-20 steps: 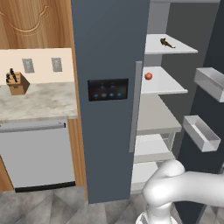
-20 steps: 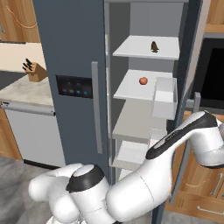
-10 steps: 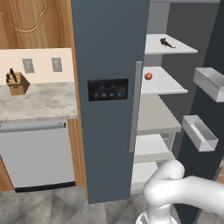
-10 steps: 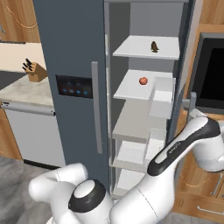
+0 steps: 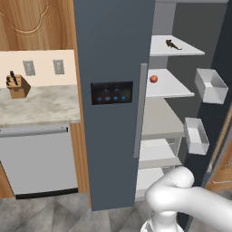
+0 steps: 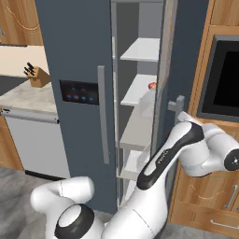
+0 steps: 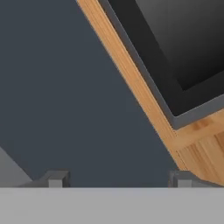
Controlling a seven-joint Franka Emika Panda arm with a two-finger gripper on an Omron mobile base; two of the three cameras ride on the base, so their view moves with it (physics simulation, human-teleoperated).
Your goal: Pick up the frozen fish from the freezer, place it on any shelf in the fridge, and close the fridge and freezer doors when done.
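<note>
The frozen fish (image 5: 172, 44), small and dark brown, lies on the top shelf (image 5: 186, 50) of the open fridge (image 5: 165, 118). The freezer door (image 5: 108, 50) with its black panel (image 5: 111, 93) is closed. The fridge door (image 6: 184, 56) stands partly swung in, and in the right base view it hides the fish. My gripper (image 6: 178, 105) is at that door's outer face (image 7: 65, 87). It is open, fingertips (image 7: 54, 178) apart with nothing between them.
A small red fruit (image 5: 153, 79) sits on the second shelf. Two grey bins (image 5: 210, 85) hang inside the fridge door. A black oven (image 6: 224, 74) in wooden cabinets is just right of my arm. To the left are a dishwasher (image 5: 38, 158) and a knife block (image 5: 17, 85).
The fridge door has swung further toward shut, its bins moving left. My arm followed it leftward, and the door now hides the fish in the right base view.
</note>
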